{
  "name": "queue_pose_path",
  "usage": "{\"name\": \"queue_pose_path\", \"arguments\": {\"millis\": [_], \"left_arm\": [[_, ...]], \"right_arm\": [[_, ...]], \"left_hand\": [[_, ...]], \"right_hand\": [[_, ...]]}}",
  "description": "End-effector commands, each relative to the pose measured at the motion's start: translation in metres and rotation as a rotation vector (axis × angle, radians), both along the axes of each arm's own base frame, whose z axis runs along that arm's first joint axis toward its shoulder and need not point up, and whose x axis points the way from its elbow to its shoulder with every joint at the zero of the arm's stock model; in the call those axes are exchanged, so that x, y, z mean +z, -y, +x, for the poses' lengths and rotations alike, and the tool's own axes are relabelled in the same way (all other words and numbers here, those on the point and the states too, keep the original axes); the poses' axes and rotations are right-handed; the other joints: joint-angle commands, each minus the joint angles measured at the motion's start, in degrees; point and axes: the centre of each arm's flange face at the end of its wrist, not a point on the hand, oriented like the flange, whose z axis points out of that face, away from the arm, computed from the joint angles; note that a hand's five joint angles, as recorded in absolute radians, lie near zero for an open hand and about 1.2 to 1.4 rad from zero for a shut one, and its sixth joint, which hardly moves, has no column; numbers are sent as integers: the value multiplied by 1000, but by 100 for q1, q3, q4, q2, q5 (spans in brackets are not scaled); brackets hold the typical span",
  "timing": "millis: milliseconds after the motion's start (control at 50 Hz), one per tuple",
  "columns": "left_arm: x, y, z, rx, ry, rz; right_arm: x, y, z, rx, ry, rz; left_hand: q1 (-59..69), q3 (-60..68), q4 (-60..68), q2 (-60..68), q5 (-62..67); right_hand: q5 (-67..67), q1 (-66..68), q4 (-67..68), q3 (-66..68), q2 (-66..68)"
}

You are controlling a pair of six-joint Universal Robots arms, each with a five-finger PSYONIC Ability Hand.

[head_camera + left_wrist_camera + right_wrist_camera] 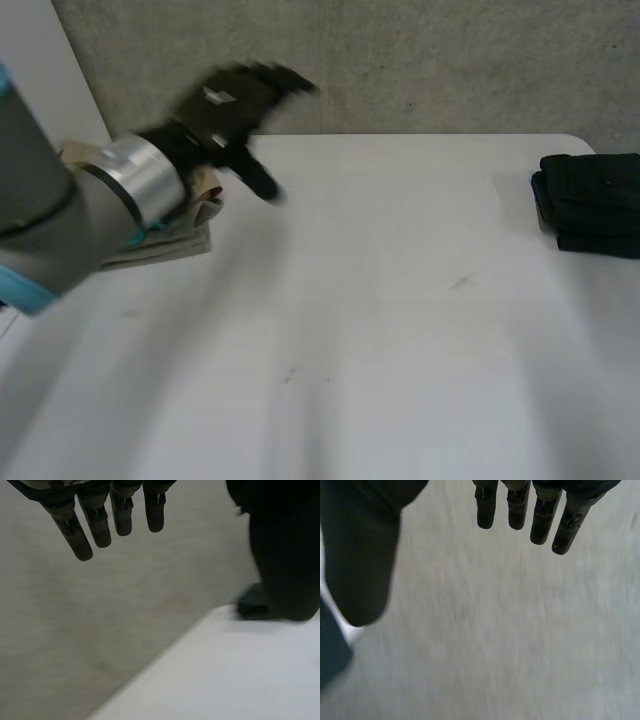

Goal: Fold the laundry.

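Table (400, 330), white, takes up most of the head view, with a grey concrete wall (450, 60) behind its far edge. The left arm (60, 210) reaches in over the table's left edge towards the far left corner. A stack of black folded laundry (590, 205) lies at the right edge, near the far right corner and well apart from that arm. A beige folded cloth (165, 245) lies at the left edge, partly hidden under the arm's wrist. The left hand (235, 105) is raised over the far left corner, just beyond the beige cloth; its own wrist view shows its fingers (97, 525) straight and spread and its thumb (285, 555) held apart, with nothing in its grasp. The right hand (517, 505) likewise has its fingers straight and its thumb (360, 555) held wide, holding nothing, with blurred grey surface beyond its fingertips.
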Motion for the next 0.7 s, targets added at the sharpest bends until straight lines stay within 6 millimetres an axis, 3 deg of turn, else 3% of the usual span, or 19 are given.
{"name": "queue_pose_path", "arguments": {"millis": [20, 40, 60, 120, 140, 200, 220, 300, 360, 420, 480, 500, 520, 540, 580, 660, 700], "left_arm": [[-10, 99, 86, 363, 48, -149], [-16, 110, 96, 393, 79, -152], [-31, 129, 115, 444, 147, -155], [-59, 152, 140, 498, 256, -135], [-81, 163, 151, 513, 324, -107], [-113, 174, 158, 505, 407, -74], [-131, 180, 160, 491, 447, -62], [-165, 188, 164, 478, 492, -34], [-178, 194, 165, 475, 495, -24], [-182, 197, 165, 475, 495, -25], [-191, 199, 165, 473, 497, -17], [-193, 199, 165, 474, 498, -15], [-194, 201, 165, 478, 499, -23], [-193, 202, 164, 484, 498, -34], [-189, 204, 162, 508, 496, -57], [-155, 207, 154, 610, 477, -175], [-120, 199, 143, 645, 438, -251]], "right_arm": [[-20, -91, 109, 407, 126, 169], [-21, -113, 123, 471, 143, 209], [-25, -123, 129, 496, 149, 235], [-45, -156, 149, 573, 155, 337], [-51, -163, 153, 587, 146, 355], [-69, -183, 163, 618, 128, 419], [-73, -185, 164, 621, 125, 433], [-88, -192, 163, 619, 120, 483], [-93, -193, 159, 607, 119, 501], [-96, -195, 158, 604, 119, 515], [-99, -197, 157, 603, 117, 524], [-101, -198, 156, 600, 117, 532], [-101, -198, 156, 598, 118, 534], [-102, -198, 155, 595, 118, 538], [-104, -198, 153, 591, 118, 545], [-105, -193, 147, 568, 123, 546], [-103, -191, 145, 559, 127, 542]], "left_hand": [[-108, -134, -85, -87, -172], [-108, -134, -85, -87, -172], [-108, -134, -85, -87, -172], [-125, -151, -102, -103, -189], [-125, -151, -102, -104, -189], [-142, -168, -119, -120, -206], [-142, -168, -119, -120, -206], [-109, -135, -86, -87, -172], [259, 233, 282, 281, 196], [898, 872, 921, 920, 834], [2393, 2367, 2416, 2415, 2330], [3181, 3155, 3204, 3202, 3117], [5587, 5561, 5610, 5608, 5523], [6677, 6650, 6699, 6698, 6613], [6820, 6794, 6843, 6841, 6756], [6820, 6794, 6843, 6841, 6756], [6820, 6794, 6843, 6841, 6756]], "right_hand": [[-331, -141, -321, -215, -247], [-331, -141, -321, -215, -247], [-331, -141, -321, -215, -247], [-331, -141, -321, -215, -247], [-331, -141, -321, -215, -247], [-331, -141, -321, -215, -247], [-331, -141, -321, -215, -247], [-331, -141, -321, -215, -247], [-331, -141, -321, -215, -247], [-331, -141, -321, -215, -247], [-331, -141, -321, -215, -247], [-331, -141, -321, -215, -247], [-331, -141, -321, -215, -247], [-331, -141, -321, -215, -247], [-331, -141, -321, -215, -247], [-331, -141, -321, -215, -247], [-331, -141, -321, -215, -247]]}}
